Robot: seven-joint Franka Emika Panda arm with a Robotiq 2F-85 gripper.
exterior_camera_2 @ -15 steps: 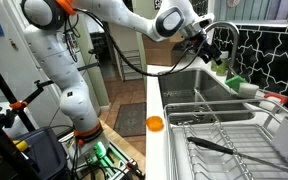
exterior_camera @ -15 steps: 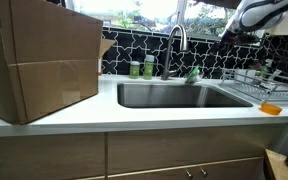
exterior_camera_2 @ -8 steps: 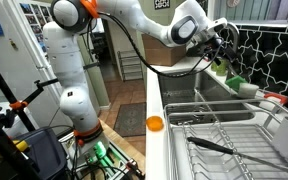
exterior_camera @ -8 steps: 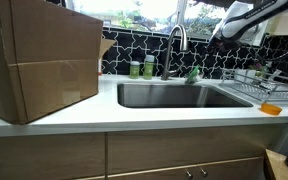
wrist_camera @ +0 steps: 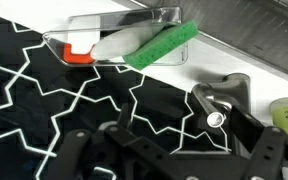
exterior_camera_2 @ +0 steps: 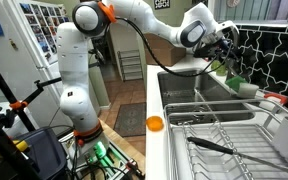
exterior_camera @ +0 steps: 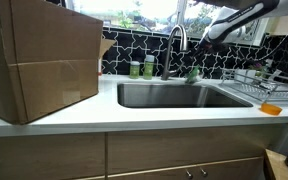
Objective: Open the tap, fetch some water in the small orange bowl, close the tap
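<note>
Tap (exterior_camera: 170,50) before black-tiled wall (exterior_camera: 224,60)

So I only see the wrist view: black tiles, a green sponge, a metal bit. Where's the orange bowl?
Observer: The bowl sits on the counter by the dish rack, away from the arm.
Operator: What's the metal bit?
Observer: Probably the tap; its spout arches over the sink.
Operator: Are the jaws near it?
Observer: Below the spout's top, a gap between them.
</note>
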